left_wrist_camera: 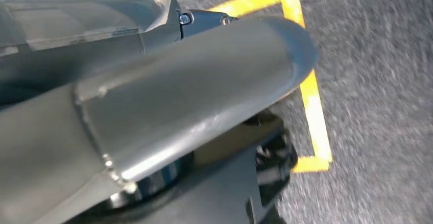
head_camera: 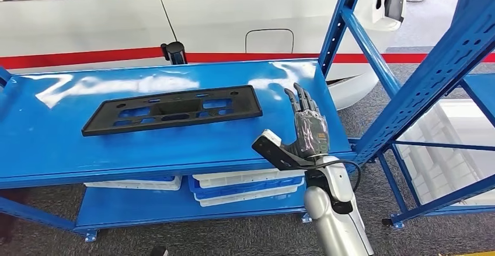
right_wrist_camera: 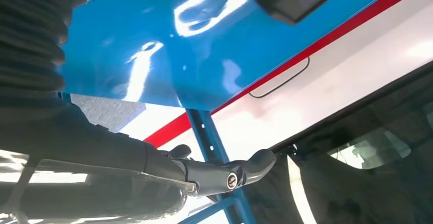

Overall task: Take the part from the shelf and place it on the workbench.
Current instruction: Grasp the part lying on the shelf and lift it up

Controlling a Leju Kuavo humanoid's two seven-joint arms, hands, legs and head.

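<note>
1. The part [head_camera: 173, 109], a long flat black plastic plate with cut-outs, lies flat on the glossy blue shelf top [head_camera: 52, 145], left of centre in the head view and running slightly uphill to the right. Nothing is touching it.
2. The right hand [head_camera: 303, 129] sits at the lower right of centre, over the shelf's right front corner, well apart from the part. Its fingers are stretched out straight and spread, thumb sticking out to the left, holding nothing.
3. In the right wrist view a dark fingertip [right_wrist_camera: 258, 164] reaches past a blue upright post [right_wrist_camera: 209, 132].
4. The left hand: can't tell its state; the left wrist view is blurry, with grey floor and yellow floor tape [left_wrist_camera: 311, 106].
5. White trays [head_camera: 248, 187] sit on the lower shelf level.
6. A white car with a red barrier belt in front of it fills the top of the frame behind the shelf.
</note>
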